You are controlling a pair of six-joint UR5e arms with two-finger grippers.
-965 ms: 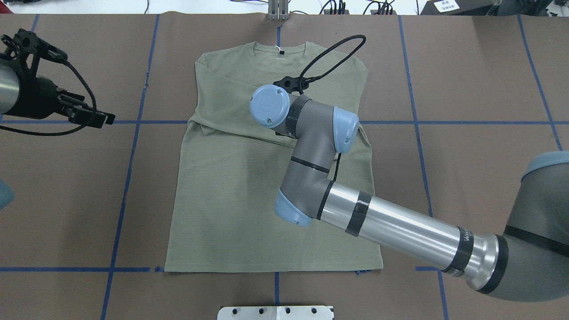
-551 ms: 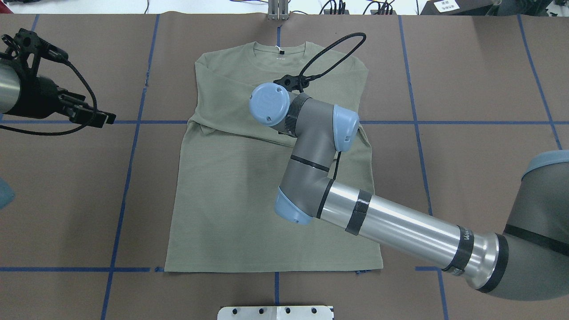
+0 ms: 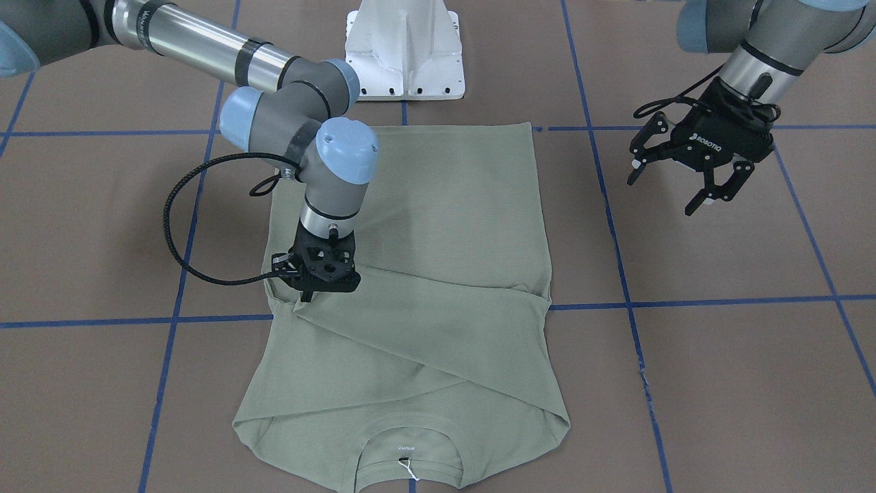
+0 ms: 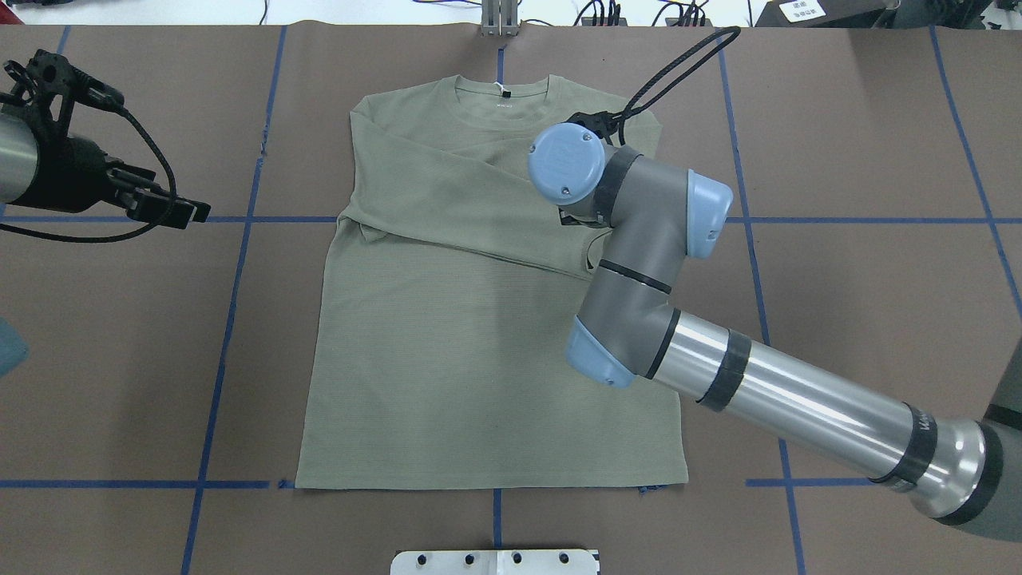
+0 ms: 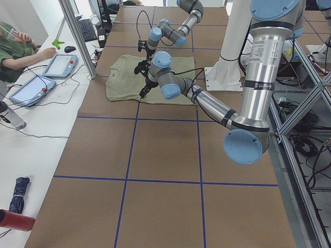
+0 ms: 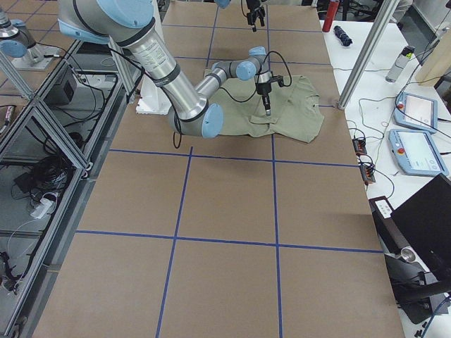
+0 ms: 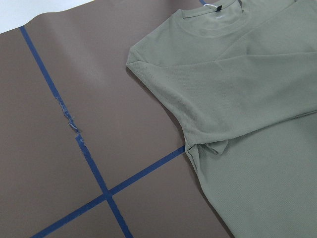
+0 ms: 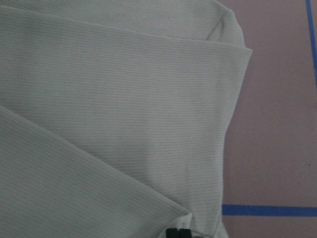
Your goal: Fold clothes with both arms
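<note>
Left gripper (image 4: 190, 213) hangs over the brown table (image 4: 862, 120) way off to the side, fingers spread with nothing in them, well apart from the shirt. The sage-green shirt (image 4: 447, 367) lies flat mid-table, collar on the far side from the robot, with one long sleeve (image 4: 463, 216) folded diagonally across the chest. At the shirt's right edge the right gripper (image 3: 306, 296) points down at a tilt and looks pinched closed on the end of that sleeve.
</note>
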